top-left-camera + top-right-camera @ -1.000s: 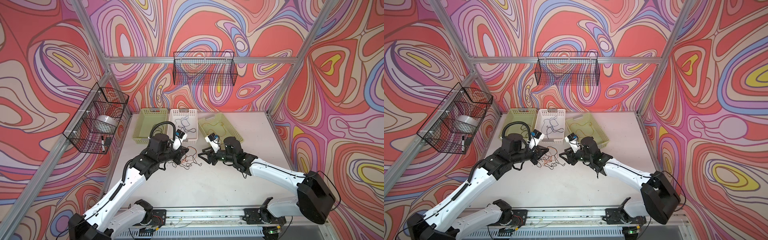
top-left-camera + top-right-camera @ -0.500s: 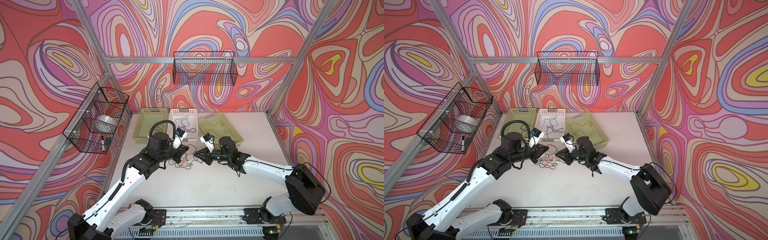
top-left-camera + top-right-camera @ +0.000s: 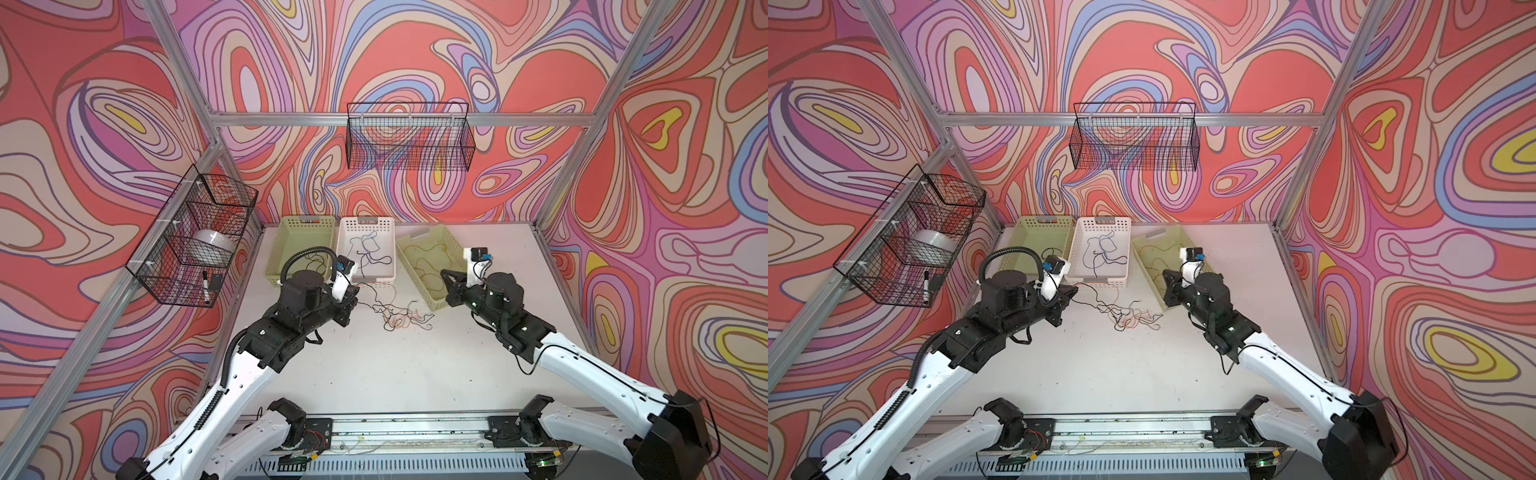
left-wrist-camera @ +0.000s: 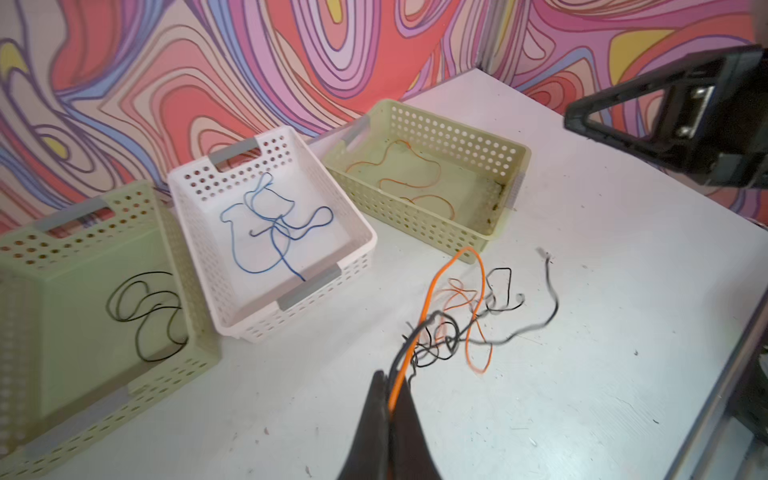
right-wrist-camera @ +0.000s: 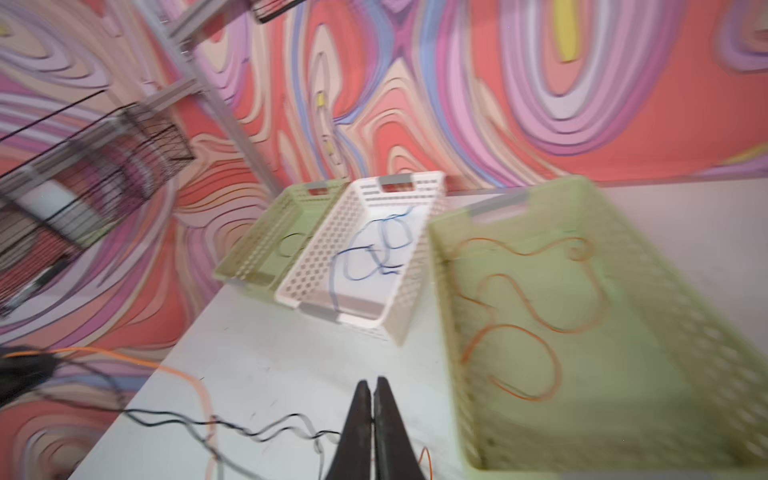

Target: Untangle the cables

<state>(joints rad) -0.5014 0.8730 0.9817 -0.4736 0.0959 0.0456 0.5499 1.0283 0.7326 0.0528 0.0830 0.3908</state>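
Left tool (image 4: 390, 388): I am clenching it on orange and dark strands, anchoring the cables (image 3: 399, 319) for pulling apart.
Right tool (image 5: 371, 388): hanging clenched, seemingly empty.
Cables: lying tangled on the desk (image 3: 374, 374) between tools.

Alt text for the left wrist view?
The left gripper pinches an orange cable leading into a tangle of orange and dark cables on the table. Beyond, a green basket holds a black cable, a white basket blue ones, another green basket orange ones.
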